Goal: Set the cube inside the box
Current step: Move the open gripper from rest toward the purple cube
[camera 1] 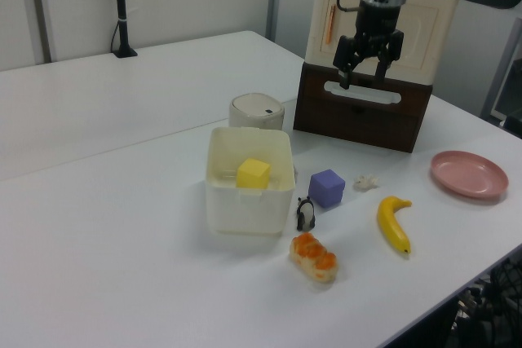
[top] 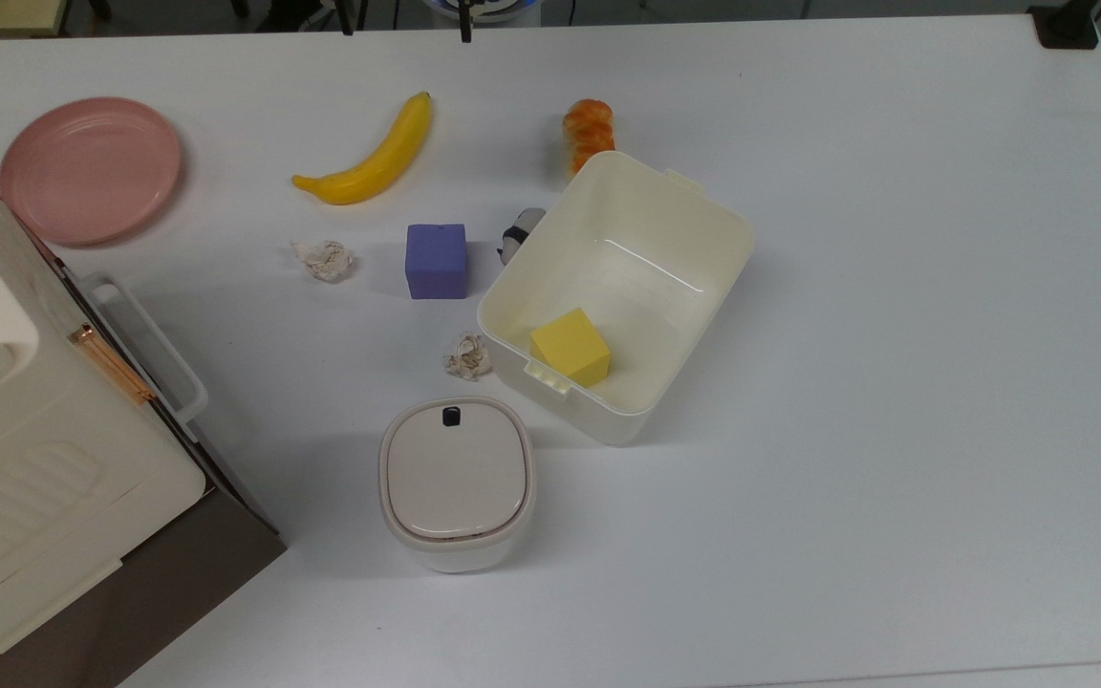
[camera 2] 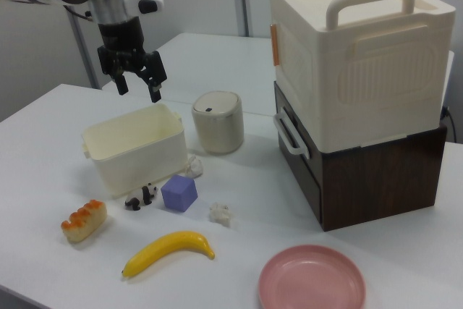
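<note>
While the cube (top: 436, 260) is sitting on the white table (top: 895, 287) just beside the box (top: 703, 215), on the top view's left of the box, the gripper (camera 1: 364, 68) is hanging high above the scene with its two fingers spread apart and nothing between them. In the left view the gripper is showing in front of the big cream appliance (camera 1: 424, 18) on its brown base, far up and to the left view's right of the box; in the right view the gripper (camera 2: 137, 81) is hovering above the back rim of the box (camera 2: 134, 150). The cube (camera 2: 179, 193) is lying in front of the box in the right view, so it is lower than the gripper and toward the camera from it. This is the relation that matters: the arm probably needs to come down and toward the cube, on the side of the box where the small panda figure (top: 517, 234) is also standing, close to the box wall. The cube has equal sides, so no long axis is deciding the grasp, only its flat faces. A yellow cube (top: 570, 346) is already lying inside the box, near the corner closest to the small lidded container (top: 456, 483). Two crumpled paper balls (top: 324, 260) are lying near the box too, and the banana (top: 374, 153) and a bread roll (top: 587, 129) are lying beyond it. The task seems to be at its beginning.
</note>
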Controlling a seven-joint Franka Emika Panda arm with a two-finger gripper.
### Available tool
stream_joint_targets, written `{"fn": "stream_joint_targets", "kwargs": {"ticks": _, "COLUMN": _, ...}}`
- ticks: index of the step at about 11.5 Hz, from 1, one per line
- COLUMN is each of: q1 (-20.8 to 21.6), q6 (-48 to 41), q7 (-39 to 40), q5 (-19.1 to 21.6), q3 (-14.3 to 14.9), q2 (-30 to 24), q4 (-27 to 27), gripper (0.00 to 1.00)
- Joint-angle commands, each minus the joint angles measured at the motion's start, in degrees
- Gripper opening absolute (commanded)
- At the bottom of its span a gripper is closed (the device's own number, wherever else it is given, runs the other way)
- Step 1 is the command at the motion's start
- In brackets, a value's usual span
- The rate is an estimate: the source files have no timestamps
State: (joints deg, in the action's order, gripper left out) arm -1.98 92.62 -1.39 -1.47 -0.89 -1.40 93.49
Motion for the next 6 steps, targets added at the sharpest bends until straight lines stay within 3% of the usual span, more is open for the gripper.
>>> {"fn": "stream_joint_targets", "kwargs": {"ticks": 1, "q1": -0.3, "q6": -0.17, "q7": 1.47, "q5": -1.79, "q3": -1.31, "q2": -1.24, "q4": 3.53, "gripper": 1.0}}
{"fn": "stream_joint_targets", "kwargs": {"ticks": 6, "q1": -0.92, "q6": 15.81, "q7": 3.24, "q5": -1.52, "q3": -1.14, "q2": -1.06, "q4": 13.63, "gripper": 1.0}}
